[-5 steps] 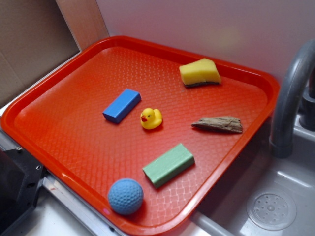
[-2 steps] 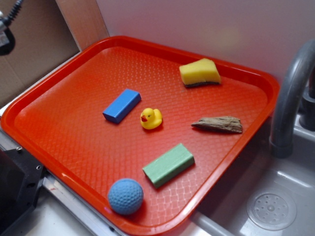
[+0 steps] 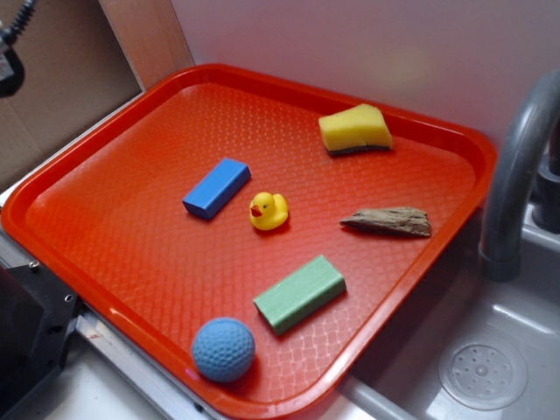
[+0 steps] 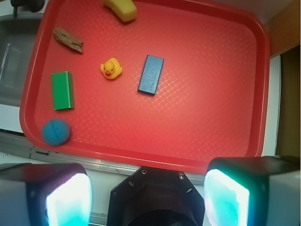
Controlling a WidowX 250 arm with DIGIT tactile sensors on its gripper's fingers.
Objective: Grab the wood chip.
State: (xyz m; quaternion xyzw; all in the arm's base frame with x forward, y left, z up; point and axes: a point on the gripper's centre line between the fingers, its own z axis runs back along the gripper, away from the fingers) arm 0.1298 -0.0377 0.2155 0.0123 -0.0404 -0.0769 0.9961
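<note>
Edges and blur hide a fair bit here.

In the exterior view only a dark scrap of the arm (image 3: 10, 54) pokes in at the top left corner, so the gripper itself is out of frame there. The faucet (image 3: 516, 175) is cut off by the right edge. From the wrist view, the yellow sponge (image 4: 121, 8) is clipped by the top edge, and the two fingers (image 4: 63, 200) are blurred, glowing blocks cut by the bottom edge.

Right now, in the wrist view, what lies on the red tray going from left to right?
Blue ball → green block → wood chip → rubber duck → yellow sponge → blue block.
</note>
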